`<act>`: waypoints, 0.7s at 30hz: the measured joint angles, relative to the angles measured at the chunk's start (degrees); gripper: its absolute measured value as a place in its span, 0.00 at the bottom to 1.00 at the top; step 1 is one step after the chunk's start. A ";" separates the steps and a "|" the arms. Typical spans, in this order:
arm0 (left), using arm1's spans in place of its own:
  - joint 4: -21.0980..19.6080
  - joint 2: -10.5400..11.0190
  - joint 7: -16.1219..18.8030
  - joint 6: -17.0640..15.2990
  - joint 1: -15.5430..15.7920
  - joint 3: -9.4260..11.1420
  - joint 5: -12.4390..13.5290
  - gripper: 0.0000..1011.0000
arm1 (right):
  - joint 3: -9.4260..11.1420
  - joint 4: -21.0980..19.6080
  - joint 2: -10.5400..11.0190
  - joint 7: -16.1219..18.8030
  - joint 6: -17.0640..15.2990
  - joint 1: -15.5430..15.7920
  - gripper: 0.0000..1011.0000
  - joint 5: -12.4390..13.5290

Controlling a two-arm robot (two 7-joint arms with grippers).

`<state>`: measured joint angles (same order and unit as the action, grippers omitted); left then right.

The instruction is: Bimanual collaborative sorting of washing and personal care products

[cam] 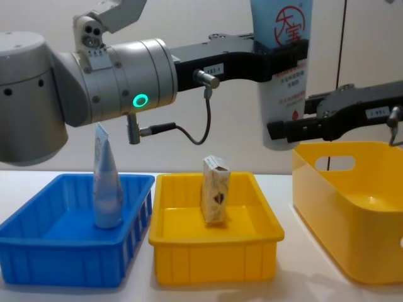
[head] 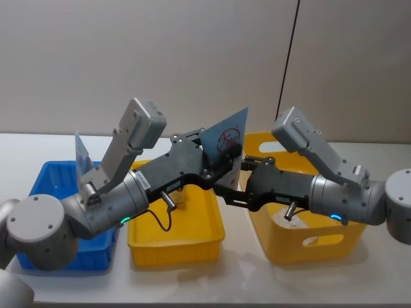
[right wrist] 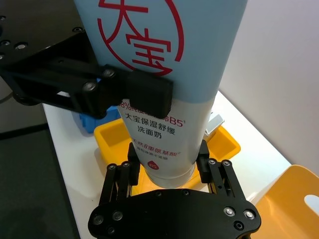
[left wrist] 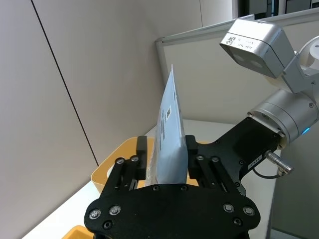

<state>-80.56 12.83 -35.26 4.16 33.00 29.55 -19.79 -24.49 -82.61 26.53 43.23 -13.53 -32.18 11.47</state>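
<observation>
Two items binned: tube [cam: 107,189] in blue bin [cam: 38,248], carton [cam: 215,190] in yellow tray [cam: 214,261]. Logo tube [cam: 284,69] clamped between my left hand [cam: 281,58] above and right hand [cam: 283,129] below, mid-handover, still unsorted.

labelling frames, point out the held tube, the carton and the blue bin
held tube [cam: 281,28], chest view, on its red round logo
carton [cam: 215,192], chest view, on its front face
blue bin [cam: 60,264], chest view, on its front wall

Silver-grey jointed arms, green and blue status lights, black screw-studded grippers
</observation>
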 joint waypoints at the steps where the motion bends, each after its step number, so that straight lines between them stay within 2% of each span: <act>1: 0.00 0.00 0.00 0.00 0.00 0.00 0.00 0.44 | 0.00 -0.04 0.02 -0.15 0.00 0.00 0.63 0.06; 3: 0.00 0.01 0.00 0.00 0.00 0.00 0.00 0.46 | 0.00 -0.08 0.03 -0.22 -0.02 0.01 0.63 0.11; 7: 0.00 0.02 0.00 0.00 0.00 0.00 0.00 0.63 | 0.45 -0.20 -0.04 -0.95 -0.64 0.24 0.63 1.03; 9: 0.00 0.01 0.00 0.00 0.00 0.00 0.00 0.66 | 0.74 -0.22 -0.15 -1.27 -1.01 0.32 0.63 1.41; 10: 0.00 0.01 0.00 0.00 0.00 0.00 0.00 0.71 | 0.96 -0.23 -0.23 -1.44 -1.21 0.39 0.63 1.62; 14: 0.00 0.02 0.00 0.00 0.00 0.00 0.00 0.80 | 2.07 -0.23 -0.74 -2.67 -2.61 0.67 0.63 2.99; 18: 0.00 0.02 0.00 0.00 0.00 0.00 0.00 0.94 | 3.67 -0.10 -1.44 -4.36 -4.42 1.00 0.63 4.55; 21: 0.00 0.01 0.00 -0.01 0.00 0.00 0.00 0.99 | 4.64 0.07 -1.88 -5.83 -5.91 1.18 0.62 5.54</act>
<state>-80.56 12.84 -35.26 4.16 33.00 29.56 -19.79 -19.84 -82.55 24.65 37.40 -19.44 -31.00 17.00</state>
